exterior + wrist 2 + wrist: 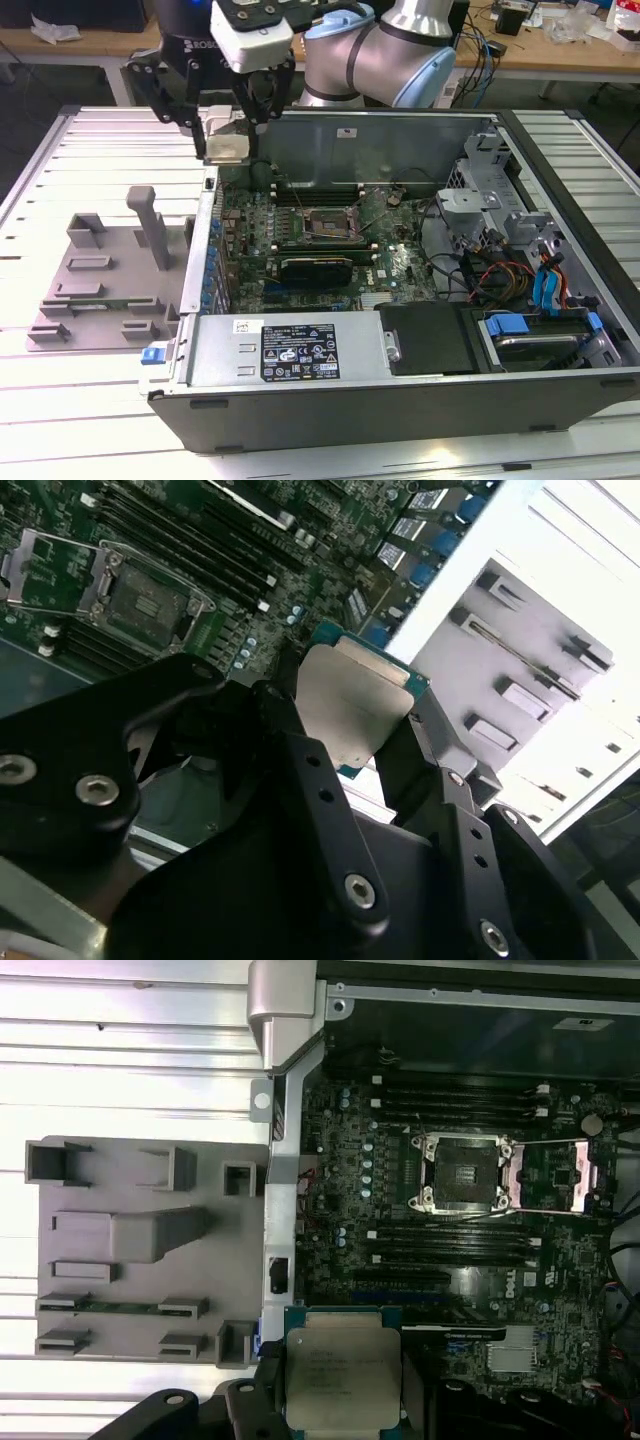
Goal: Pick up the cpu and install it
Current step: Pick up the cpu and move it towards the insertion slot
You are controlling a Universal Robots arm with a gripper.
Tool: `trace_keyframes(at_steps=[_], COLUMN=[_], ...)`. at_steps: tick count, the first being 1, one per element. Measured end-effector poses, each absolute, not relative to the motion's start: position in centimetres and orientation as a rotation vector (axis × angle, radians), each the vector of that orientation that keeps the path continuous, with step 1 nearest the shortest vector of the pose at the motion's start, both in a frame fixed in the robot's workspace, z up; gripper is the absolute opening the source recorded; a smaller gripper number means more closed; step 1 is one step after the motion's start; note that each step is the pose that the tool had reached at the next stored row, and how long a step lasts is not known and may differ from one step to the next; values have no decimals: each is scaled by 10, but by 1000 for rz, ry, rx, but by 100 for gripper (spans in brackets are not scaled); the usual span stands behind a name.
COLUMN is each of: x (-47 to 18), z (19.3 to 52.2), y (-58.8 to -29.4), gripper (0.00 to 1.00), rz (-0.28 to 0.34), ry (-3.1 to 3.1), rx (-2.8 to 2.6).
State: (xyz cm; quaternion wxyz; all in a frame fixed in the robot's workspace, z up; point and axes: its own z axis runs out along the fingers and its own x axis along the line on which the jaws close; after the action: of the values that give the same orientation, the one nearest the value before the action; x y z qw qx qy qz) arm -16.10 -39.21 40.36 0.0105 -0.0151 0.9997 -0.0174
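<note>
The cpu (226, 148), a small flat square chip with a silvery-white metal top and a thin darker rim, is held in the air between the robot's black fingers (400, 765). They are closed onto its opposite edges, with its metal top facing the wrist cameras. In the exterior view it hangs high above the far corner of the open grey computer case (400, 130), by the case wall on the exterior view's left. It touches nothing but the fingers. In the first wrist view the chip (342, 1378) sits over the green motherboard (400, 1260) just inside that wall.

The grey plastic tray with raised blocks (100, 270) lies on the slatted metal tabletop (90, 140) outside the case, and the chip is clear of it. I judge the pick-up part of the task to be done.

The installing is not yet done. The black square socket (462, 1170) in the middle of the motherboard is empty, and its metal frame (560, 1175) is swung open beside it. In the exterior view the socket (328, 222) lies well apart from the chip, lower down and toward the exterior view's right. So the chip is lifted and has reached the case, but it is neither over the socket nor seated in it. As far as the pictures show, the work is roughly halfway along.
</note>
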Motion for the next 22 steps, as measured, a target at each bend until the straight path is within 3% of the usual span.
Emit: trace_keyframes(at_steps=[22], x=[-80], z=[404], y=[-392], gripper=[55], rz=[-54], ry=[3125], rx=[-47])
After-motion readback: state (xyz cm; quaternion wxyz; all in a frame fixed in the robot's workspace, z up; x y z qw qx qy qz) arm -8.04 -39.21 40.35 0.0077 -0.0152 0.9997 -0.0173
